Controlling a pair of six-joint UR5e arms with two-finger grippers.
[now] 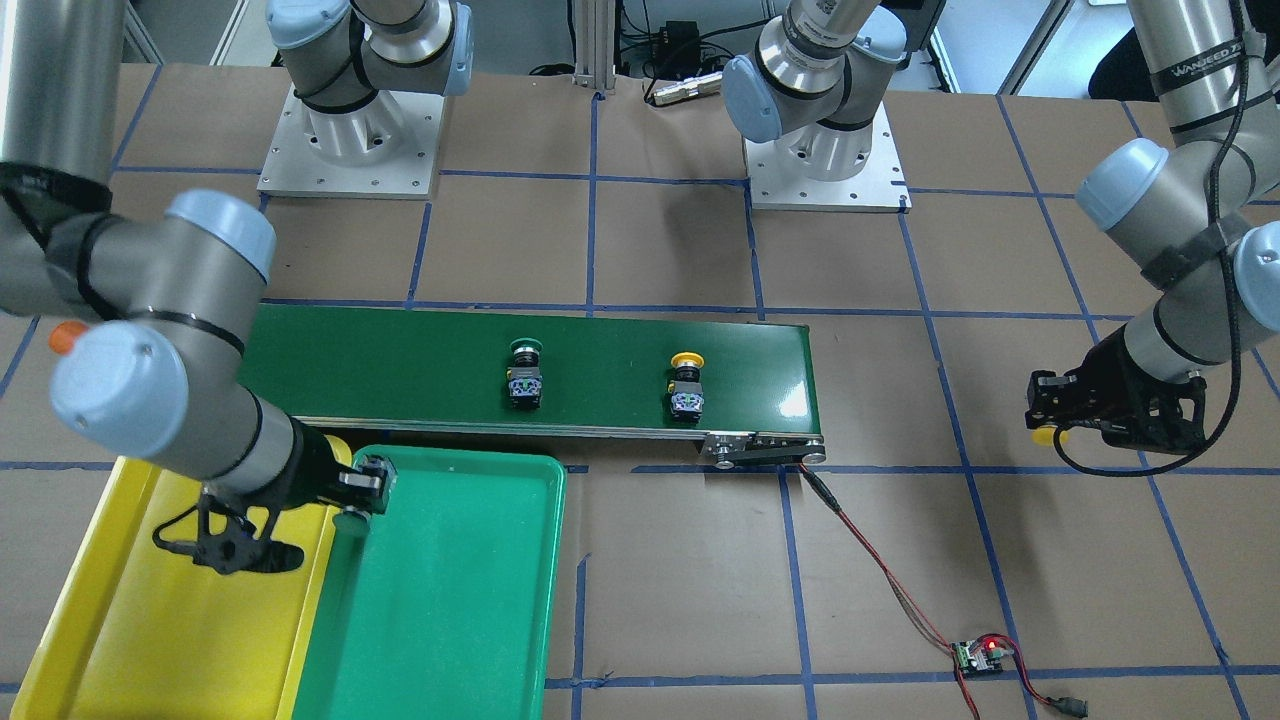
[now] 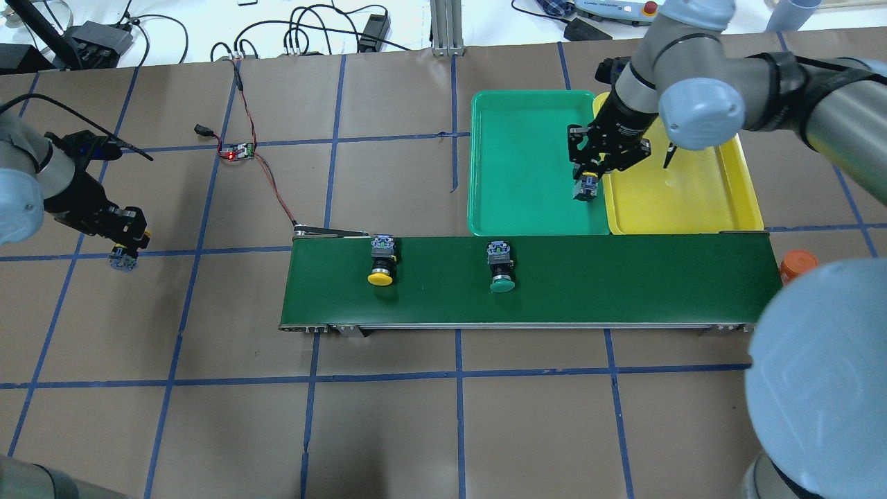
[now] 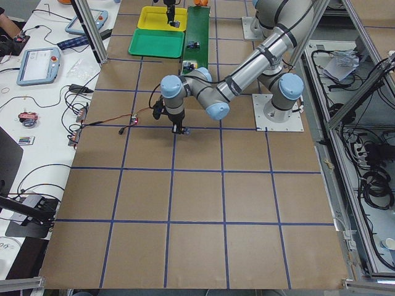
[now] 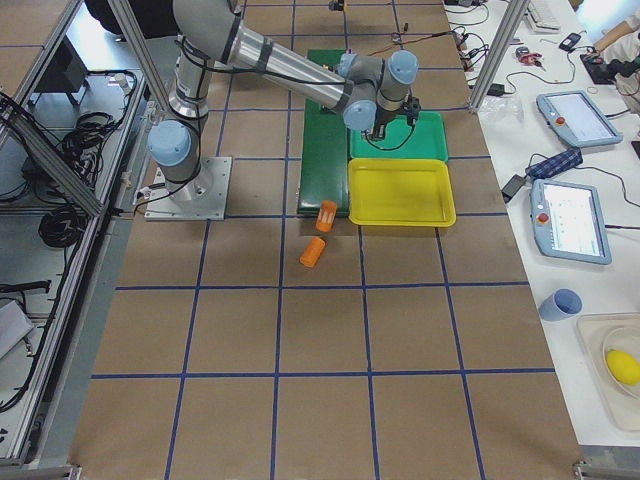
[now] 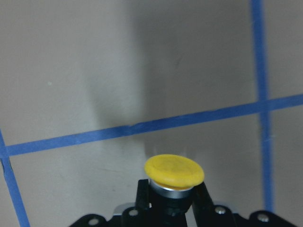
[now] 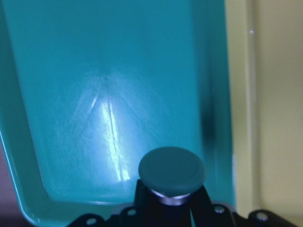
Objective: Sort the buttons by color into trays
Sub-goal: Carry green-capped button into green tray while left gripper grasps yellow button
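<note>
Two buttons are riding in the grippers while two more are lying on the belt (image 2: 624, 284): a yellow belt button (image 2: 382, 267) and a green belt button (image 2: 502, 272), well apart.

The step in hand looks to be the drop-off of a green button (image 6: 172, 169). The right gripper (image 2: 589, 177) is clamping its jaws on the body just under the cap and hanging over the green tray (image 2: 513, 125), close to the wall that is touching the yellow tray (image 2: 693, 201). The button is not touching the tray floor. The next move is probably calling for a short descent and a release well inside that wall, so the button is not tipping over into the wrong colour.

The left gripper (image 2: 125, 242) is gripping a yellow button (image 5: 174, 171) the same way, jaws shut on its neck, above bare table far from both trays. It is facing a long carry across to the yellow tray.
</note>
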